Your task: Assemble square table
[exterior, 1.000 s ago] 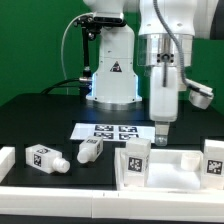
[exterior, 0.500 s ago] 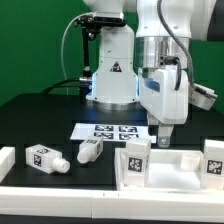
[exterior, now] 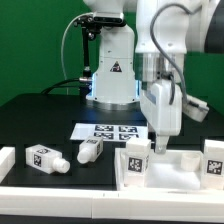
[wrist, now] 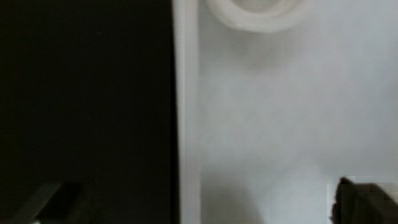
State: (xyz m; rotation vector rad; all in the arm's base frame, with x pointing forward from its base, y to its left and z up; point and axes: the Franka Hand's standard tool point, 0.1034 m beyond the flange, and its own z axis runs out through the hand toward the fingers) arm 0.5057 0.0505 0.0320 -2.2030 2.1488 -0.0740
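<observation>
The white square table top (exterior: 178, 168) lies at the exterior view's right. A tagged leg (exterior: 137, 155) stands at its near left corner and another (exterior: 213, 160) at its right. Two more legs (exterior: 42, 158) (exterior: 90, 150) lie loose on the black table at the left. My gripper (exterior: 156, 148) hangs almost straight down just over the top's far left edge, beside the left standing leg. In the wrist view the gripper (wrist: 210, 205) is open and empty. Its fingertips (wrist: 50, 200) straddle the top's edge (wrist: 180, 120), and a round socket (wrist: 258, 12) shows on the white surface.
The marker board (exterior: 112, 131) lies behind the table top, near the robot base (exterior: 112, 80). A long white border rail (exterior: 60, 188) runs along the front edge. A white block (exterior: 5, 160) sits at the far left.
The gripper has turned and dropped a little toward the table top's far left edge. The legs and the top have not moved.
</observation>
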